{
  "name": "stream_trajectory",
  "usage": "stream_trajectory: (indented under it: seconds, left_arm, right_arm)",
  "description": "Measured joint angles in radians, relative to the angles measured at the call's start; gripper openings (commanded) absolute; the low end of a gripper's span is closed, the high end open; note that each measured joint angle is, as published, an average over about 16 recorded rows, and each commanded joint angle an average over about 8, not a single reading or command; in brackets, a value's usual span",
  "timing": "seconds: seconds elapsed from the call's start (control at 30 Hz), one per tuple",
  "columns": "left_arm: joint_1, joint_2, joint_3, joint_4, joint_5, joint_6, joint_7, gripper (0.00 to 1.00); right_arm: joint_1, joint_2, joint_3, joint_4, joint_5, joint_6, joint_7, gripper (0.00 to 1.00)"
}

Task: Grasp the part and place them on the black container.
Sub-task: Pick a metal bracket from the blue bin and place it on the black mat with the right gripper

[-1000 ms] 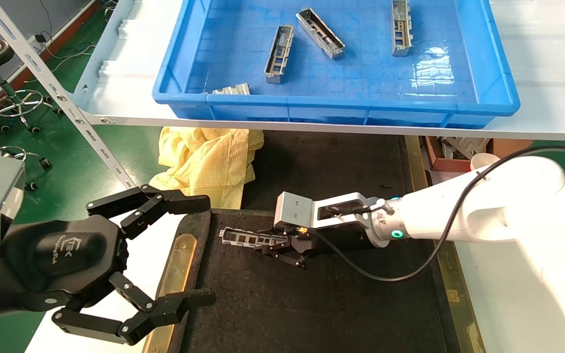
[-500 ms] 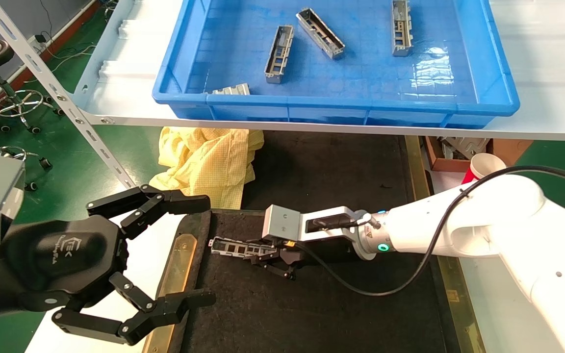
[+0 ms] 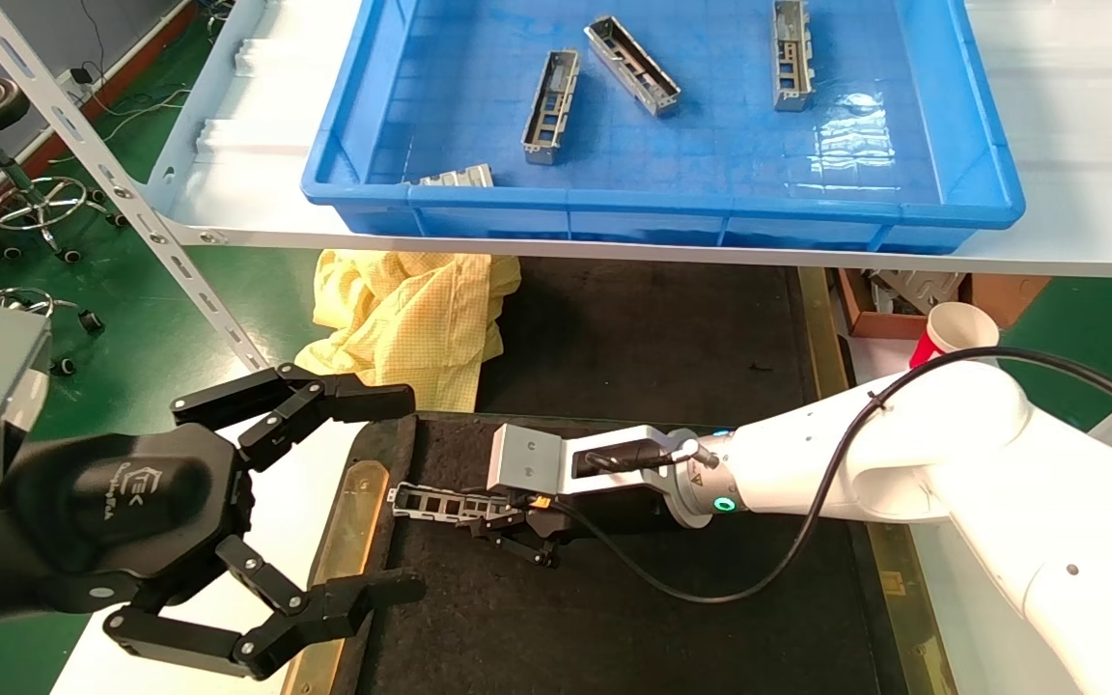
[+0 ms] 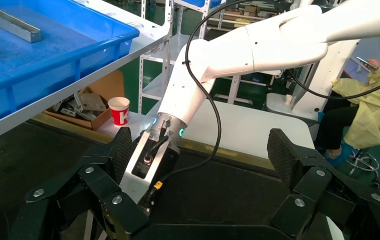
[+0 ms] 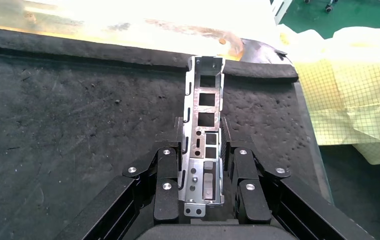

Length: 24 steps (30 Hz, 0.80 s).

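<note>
Right gripper (image 3: pixel 508 526) low over the black container (image 3: pixel 614 598), jaws clamped on the part (image 3: pixel 440 503) (silver channel with rectangular cut-outs), its free end reaching toward the container's left edge near the brass-coloured strip (image 3: pixel 344 541). Left gripper (image 3: pixel 324 502) parked just off that edge, jaws wide apart. Four more channels lying in the blue crate (image 3: pixel 961 125) on the shelf above, yellow cloth (image 3: pixel 411 319) beneath it

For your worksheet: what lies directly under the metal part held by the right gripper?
Under the part, gripped by the right gripper, the black container shows its rough dark surface through the cut-outs. Whether the part touches it is hidden.
</note>
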Motion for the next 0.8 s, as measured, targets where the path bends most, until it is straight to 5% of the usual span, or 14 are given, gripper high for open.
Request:
stream_trajectory:
  seconds: [0.2,0.8]
  left_arm:
    - [0.0,0.0,0.0,0.0,0.0,0.0,0.0,1.0]
    - [0.0,0.0,0.0,0.0,0.0,0.0,0.0,1.0]
  right_arm:
    - [0.0,0.0,-0.036,0.02,0.013,0.024,0.013,1.0]
    - [0.032,0.004,-0.101,0.011,0.073,0.034,0.022,1.0]
